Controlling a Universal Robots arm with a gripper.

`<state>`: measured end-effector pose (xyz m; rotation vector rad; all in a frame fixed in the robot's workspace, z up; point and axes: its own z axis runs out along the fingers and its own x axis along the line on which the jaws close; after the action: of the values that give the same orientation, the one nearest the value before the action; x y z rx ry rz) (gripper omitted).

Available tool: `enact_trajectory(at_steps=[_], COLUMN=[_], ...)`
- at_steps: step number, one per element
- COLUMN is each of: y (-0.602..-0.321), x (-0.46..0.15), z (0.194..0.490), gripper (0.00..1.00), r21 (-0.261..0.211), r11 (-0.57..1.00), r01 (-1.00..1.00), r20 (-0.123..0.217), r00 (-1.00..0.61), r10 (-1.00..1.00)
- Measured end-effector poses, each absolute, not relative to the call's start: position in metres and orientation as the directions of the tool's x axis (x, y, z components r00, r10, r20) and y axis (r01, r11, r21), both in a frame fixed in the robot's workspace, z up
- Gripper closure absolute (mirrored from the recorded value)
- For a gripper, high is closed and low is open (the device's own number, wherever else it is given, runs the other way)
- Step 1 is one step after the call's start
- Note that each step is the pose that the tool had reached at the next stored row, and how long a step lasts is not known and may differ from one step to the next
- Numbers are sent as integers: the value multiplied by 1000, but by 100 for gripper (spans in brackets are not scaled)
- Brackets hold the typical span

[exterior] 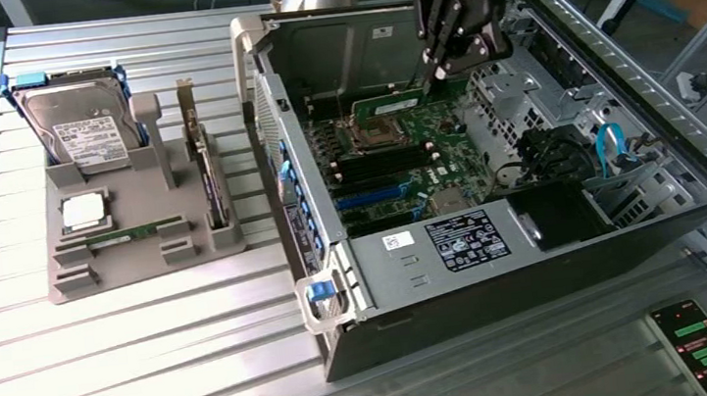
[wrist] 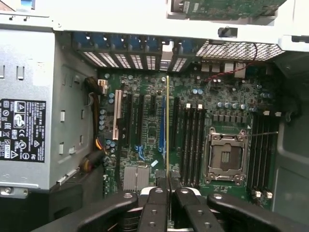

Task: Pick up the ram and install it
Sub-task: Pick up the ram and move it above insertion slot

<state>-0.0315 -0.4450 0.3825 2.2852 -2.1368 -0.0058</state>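
Note:
My gripper (exterior: pixel 437 73) hangs inside the open computer case (exterior: pixel 336 288), shut on the ram (exterior: pixel 387 106), a thin green board held on edge above the motherboard (exterior: pixel 443 164). In the wrist view the ram (wrist: pixel 167 125) shows edge-on as a narrow line running out from between my fingertips (wrist: pixel 167 189). It hovers over the board beside the black memory slots (wrist: pixel 190 140), near the bare processor socket (wrist: pixel 227 154). The ram touches no slot.
A grey parts holder (exterior: pixel 73 277) on the slatted table at the exterior view's left carries a hard drive (exterior: pixel 81 126), a square silver chip (exterior: pixel 84 211), a thin green stick (exterior: pixel 133 233) and an upright card (exterior: pixel 206 169). The power supply (wrist: pixel 24 135) and case walls close in the motherboard.

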Motion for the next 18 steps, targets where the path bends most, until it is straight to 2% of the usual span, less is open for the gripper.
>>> enact_trajectory(at_steps=[8, 18], y=[-434, -433], x=[-31, -31], z=[381, 378], gripper=[88, 88], r21=[12, 12], r11=[-67, -67], r01=[-998, -998], r20=[6, 6], r00=[67, 67], r10=[-998, -998])
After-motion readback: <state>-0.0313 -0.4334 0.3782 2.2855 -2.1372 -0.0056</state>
